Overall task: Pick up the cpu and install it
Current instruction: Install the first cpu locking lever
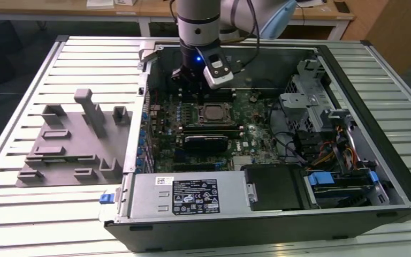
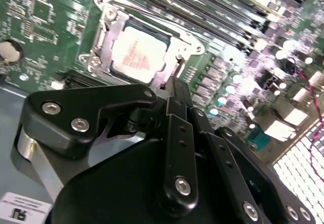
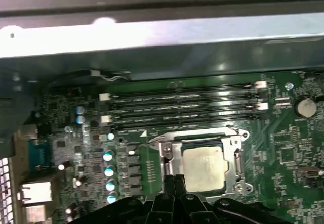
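Exterior view: the cpu (image 1: 211, 112) is seen lying flat on the motherboard (image 1: 164, 140), approx. mid-board inside the open pc case (image 1: 263, 225), which is set on the slatted counter (image 1: 20, 214). Grey fixture blocks (image 1: 70, 144) are placed at 9 o'clock of the case, i.e. toward the exterior view's left. The tool (image 1: 190, 81) is held over the board at about 11 o'clock from the cpu, near it but apart. In both wrist views the cpu's silver top is shown level within the metal socket frame (image 2: 107, 21), w/ the frame's edges lapped over the chip's sides. The tool's fingertips (image 2: 174, 82) are seen clenched together w/ nothing gripped between them, and a gap to the cpu is visible. Pickup and seating are thus judged done, so the task is taken as nearly or fully complete. Whether the socket lever is latched can't be told, so the locking step is left as unconfirmed.
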{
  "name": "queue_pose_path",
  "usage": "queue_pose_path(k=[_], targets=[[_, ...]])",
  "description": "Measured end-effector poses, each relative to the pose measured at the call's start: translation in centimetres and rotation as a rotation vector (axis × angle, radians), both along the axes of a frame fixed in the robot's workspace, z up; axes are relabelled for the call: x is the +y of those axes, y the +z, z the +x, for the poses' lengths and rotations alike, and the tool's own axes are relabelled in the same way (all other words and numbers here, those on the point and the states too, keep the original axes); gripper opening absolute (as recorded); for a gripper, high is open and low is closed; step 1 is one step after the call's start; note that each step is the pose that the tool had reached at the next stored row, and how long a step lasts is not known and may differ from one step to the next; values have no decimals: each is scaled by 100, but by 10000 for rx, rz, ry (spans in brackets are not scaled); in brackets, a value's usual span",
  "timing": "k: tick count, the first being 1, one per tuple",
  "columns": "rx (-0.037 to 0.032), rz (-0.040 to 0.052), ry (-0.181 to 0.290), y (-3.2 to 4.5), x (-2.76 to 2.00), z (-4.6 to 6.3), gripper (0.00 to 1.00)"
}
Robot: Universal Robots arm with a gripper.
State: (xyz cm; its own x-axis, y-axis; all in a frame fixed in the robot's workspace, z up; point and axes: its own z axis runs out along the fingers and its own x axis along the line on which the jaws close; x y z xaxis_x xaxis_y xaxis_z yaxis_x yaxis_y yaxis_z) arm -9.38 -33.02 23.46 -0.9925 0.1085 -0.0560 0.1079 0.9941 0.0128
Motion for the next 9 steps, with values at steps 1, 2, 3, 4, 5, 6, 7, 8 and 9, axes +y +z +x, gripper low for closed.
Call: queue_pose_path(k=[1, 2, 3, 4, 5, 6, 7, 8, 9], targets=[[0, 4, 1, 0, 0, -19, 11], [0, 8, 2, 0, 0, -37, 11], [0, 11, 2, 0, 0, -57, 11], [1, 14, 1, 0, 0, -77, 11], [1, 19, 1, 0, 0, -98, 11], [0, 26, 0, 0, 0, -118, 11], [0, 35, 0, 0, 0, -136, 11], [1, 43, 1, 0, 0, -153, 11], [0, 55, 1, -1, 0, -170, 11]])
